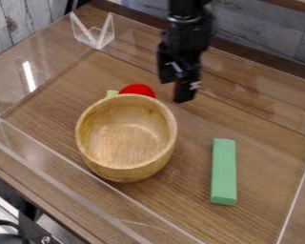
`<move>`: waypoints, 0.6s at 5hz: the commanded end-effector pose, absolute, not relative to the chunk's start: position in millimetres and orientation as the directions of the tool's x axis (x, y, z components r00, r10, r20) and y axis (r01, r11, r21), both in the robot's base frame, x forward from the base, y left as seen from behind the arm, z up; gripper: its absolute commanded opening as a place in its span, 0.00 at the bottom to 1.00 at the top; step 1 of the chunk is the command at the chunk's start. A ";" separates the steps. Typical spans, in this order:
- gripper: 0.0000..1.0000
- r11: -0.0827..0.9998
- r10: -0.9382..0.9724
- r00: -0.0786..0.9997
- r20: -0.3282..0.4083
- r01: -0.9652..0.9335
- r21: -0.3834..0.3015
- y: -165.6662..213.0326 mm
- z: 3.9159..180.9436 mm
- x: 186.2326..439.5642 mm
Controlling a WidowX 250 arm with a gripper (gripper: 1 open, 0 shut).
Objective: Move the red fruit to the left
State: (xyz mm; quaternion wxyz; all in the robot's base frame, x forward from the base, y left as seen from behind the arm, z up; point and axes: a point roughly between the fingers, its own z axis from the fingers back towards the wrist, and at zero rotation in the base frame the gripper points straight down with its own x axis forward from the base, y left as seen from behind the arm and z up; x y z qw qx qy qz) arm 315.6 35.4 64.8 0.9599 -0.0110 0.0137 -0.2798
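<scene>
Wood-grain tabletop (pixel 263 114) inside low clear walls, with the black tool (pixel 178 82) hanging jaws-down and spread wide, gripping nothing.

Just below and beside the tool, toward the wooden bowl (pixel 126 136), sits the red fruit (pixel 137 91), tucked against the bowl's far rim so only its upper part shows. It looks like a small, matte, soft fabric toy: likely very light and squashy, not fragile, but round enough to slip or roll if pinched off-centre. The best hold is probably across its widest middle, from above, with one finger kept clear of the bowl's rim. The bowl is turned pale wood, thick-walled and matte. Farther from the tool, a long green rectangular block (pixel 224 171) lies flat, with crisp edges and a dull surface.
</scene>
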 end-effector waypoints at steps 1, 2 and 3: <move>1.00 0.762 -0.648 0.761 0.044 0.646 0.050 61.0 92.1 306.9; 1.00 0.626 -0.780 0.624 0.044 0.779 0.048 84.9 88.7 298.6; 1.00 0.571 -0.821 0.570 0.042 0.819 0.044 101.9 82.8 295.0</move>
